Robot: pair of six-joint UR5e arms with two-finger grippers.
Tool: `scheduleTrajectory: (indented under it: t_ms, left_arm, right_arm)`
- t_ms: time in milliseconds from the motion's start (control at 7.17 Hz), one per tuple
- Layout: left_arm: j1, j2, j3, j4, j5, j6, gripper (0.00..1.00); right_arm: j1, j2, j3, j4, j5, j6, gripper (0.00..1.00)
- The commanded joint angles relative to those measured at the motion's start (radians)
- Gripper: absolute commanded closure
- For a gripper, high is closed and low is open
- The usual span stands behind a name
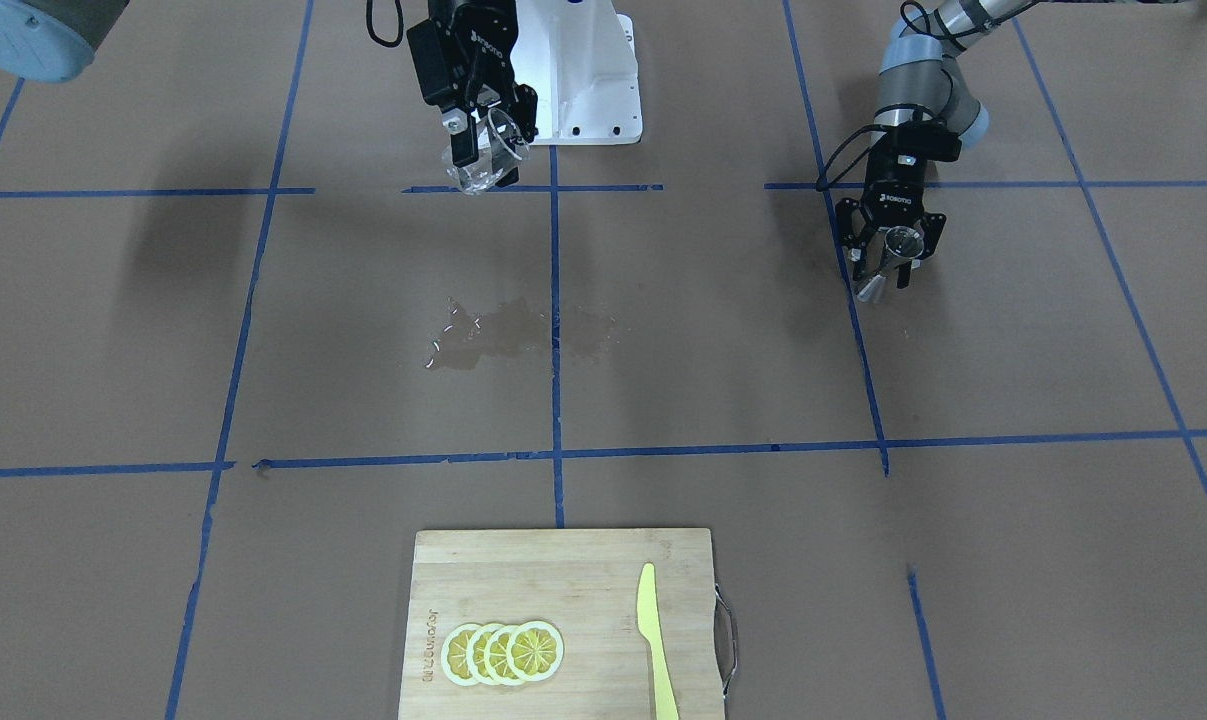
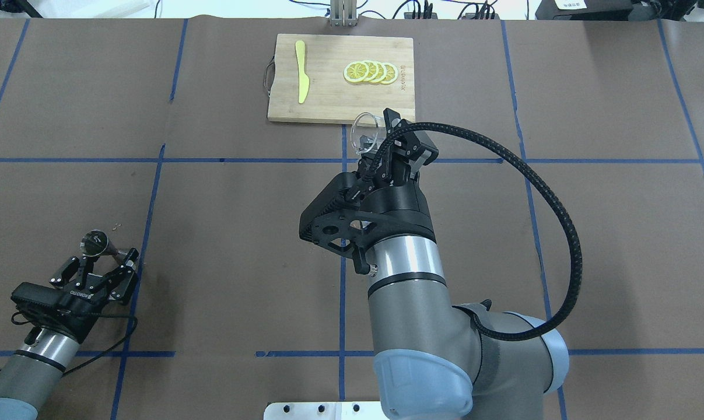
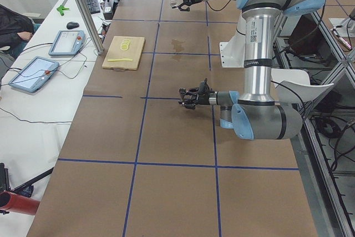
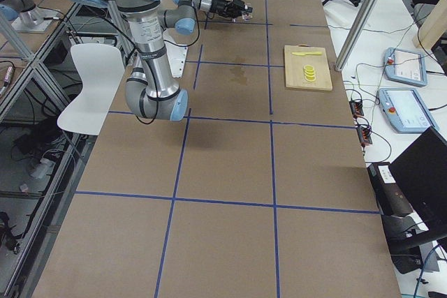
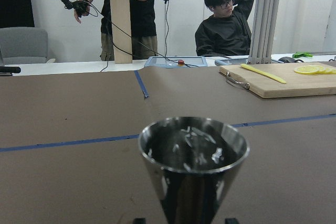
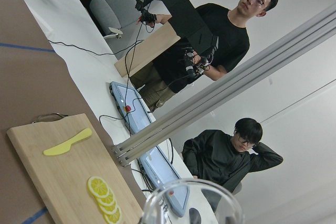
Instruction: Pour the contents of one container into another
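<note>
One vessel is up off the counter [image 1: 163, 330], in the right arm. The small clear glass beaker [image 1: 485, 158] with a pouring lip is clamped in the right pincer [image 1: 491, 135], with a finger on either side of its wall. It is tilted well off upright, and from overhead its round rim is turned sideways. It hangs above the brown paper near the middle, close to the robot's white base plate [image 1: 588, 90].

The shiny steel hourglass-shaped jigger [image 1: 888, 262] is between the fingers of the left pincer [image 1: 885, 272], which is opening around it. It stands on the counter, far out on the robot's left, well apart from the beaker. From my left wrist camera its upper cone stands mouth-up, dark inside with bright glints. I cannot tell whether it holds liquid.

Nearer the middle of the counter a wet patch [image 1: 513, 335] darkens the paper across a blue tape line [image 1: 555, 300]. At the edge farthest from the robot lies a bamboo cutting board [image 1: 573, 575] with a metal handle. It carries a fan of four lemon slices [image 1: 503, 652] and a yellow plastic knife [image 1: 655, 640], set apart from each other.

Beyond the counter the right wrist camera shows one person standing [image 6: 210, 45] and another seated [image 6: 226, 158].
</note>
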Motion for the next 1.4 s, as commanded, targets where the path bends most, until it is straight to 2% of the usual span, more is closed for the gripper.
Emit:
scheduleTrajectory:
  t_ms: [0,558,698,977,1256]
  left_arm:
    - [-0.002,-0.001,-0.006,-0.036,0.033,0.002,0.00]
    - [-0.006,0.014,-0.099,-0.064,0.099,0.010,0.00]
    - [-0.008,0.014,-0.110,-0.096,0.107,0.062,0.00]
    - [-0.008,0.017,-0.107,-0.324,0.132,0.294,0.00]
    - [-0.011,0.094,-0.144,-0.575,0.112,0.569,0.00]
  right_arm:
    - [0.000,0.000,0.000,0.000,0.000,0.000,1.00]
    - [0.000,-0.002,0.000,0.000,0.000,0.000,1.00]
    - [0.000,-0.002,0.000,-0.001,0.000,0.000,1.00]
    - [0.000,-0.002,0.000,0.000,0.000,0.000,1.00]
    - [0.000,-0.002,0.000,0.000,0.000,0.000,1.00]
